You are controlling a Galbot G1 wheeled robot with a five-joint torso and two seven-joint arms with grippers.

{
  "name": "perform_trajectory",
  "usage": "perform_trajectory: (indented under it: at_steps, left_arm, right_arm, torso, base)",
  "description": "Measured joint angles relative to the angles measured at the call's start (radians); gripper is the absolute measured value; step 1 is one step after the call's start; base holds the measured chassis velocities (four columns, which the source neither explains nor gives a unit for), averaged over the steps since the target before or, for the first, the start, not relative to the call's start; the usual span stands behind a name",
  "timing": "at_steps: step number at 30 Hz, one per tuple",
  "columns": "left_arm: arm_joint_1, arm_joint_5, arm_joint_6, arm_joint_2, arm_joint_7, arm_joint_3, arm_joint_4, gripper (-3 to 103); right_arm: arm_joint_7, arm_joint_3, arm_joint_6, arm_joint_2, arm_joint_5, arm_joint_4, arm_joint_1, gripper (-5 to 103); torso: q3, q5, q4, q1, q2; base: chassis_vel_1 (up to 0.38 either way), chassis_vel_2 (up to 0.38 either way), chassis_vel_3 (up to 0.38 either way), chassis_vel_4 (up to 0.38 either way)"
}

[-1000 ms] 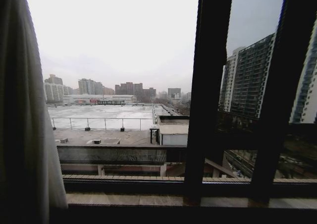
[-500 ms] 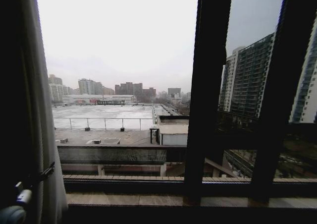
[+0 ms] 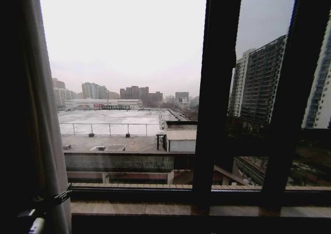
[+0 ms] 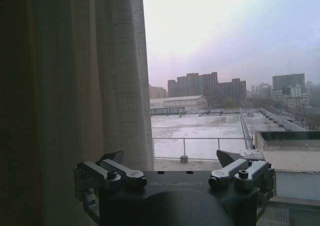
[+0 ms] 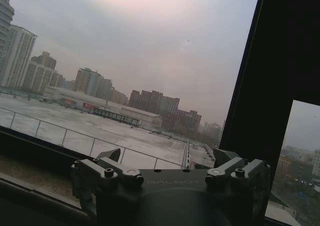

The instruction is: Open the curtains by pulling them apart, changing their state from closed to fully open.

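Observation:
One sheer white panel of the curtains (image 3: 44, 115) hangs bunched at the window's left side, its pleats close up in the left wrist view (image 4: 100, 76). My left gripper (image 3: 57, 196) is low at the left, just in front of the panel's lower edge. In the left wrist view this gripper (image 4: 170, 158) is open with nothing between its fingers, and the fabric edge is beside one fingertip. My right gripper (image 5: 167, 156) is open too, held up before the bare glass with nothing in it.
Thick black window frame bars (image 3: 220, 89) stand right of centre, and one shows in the right wrist view (image 5: 285, 61). A dark sill (image 3: 155, 208) runs along the bottom. Rooftops and tower blocks lie beyond the glass.
My left gripper came into the head view at the lower left and has since dropped lower, its fingers nearer the curtain's edge. The panel's upper edge has swung slightly right.

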Motion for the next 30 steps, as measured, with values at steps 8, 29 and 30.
perform_trajectory:
  at_steps: [8,29,30]
  left_arm:
    - [0.067,0.026,-0.040,-0.134,0.102,0.029,-0.032,100]
    - [-0.019,0.089,-0.022,-0.249,0.139,0.112,-0.004,100]
    - [-0.033,0.123,-0.038,-0.276,0.153,0.119,0.020,100]
  right_arm:
    - [-0.063,0.005,-0.162,0.000,0.064,0.124,0.010,100]
    - [0.061,0.024,-0.359,0.000,0.197,0.137,0.193,100]
    - [0.056,0.026,-0.359,0.000,0.197,0.134,0.191,100]
  torso:
    - [0.000,-0.0003,-0.0001,0.000,0.000]
    - [0.000,-0.0003,-0.0001,0.000,0.000]
    - [0.000,-0.0003,0.0000,0.000,0.000]
  base:
    - [0.000,0.000,0.000,0.000]
    - [0.000,0.000,0.000,0.000]
    - [0.000,0.000,0.000,0.000]
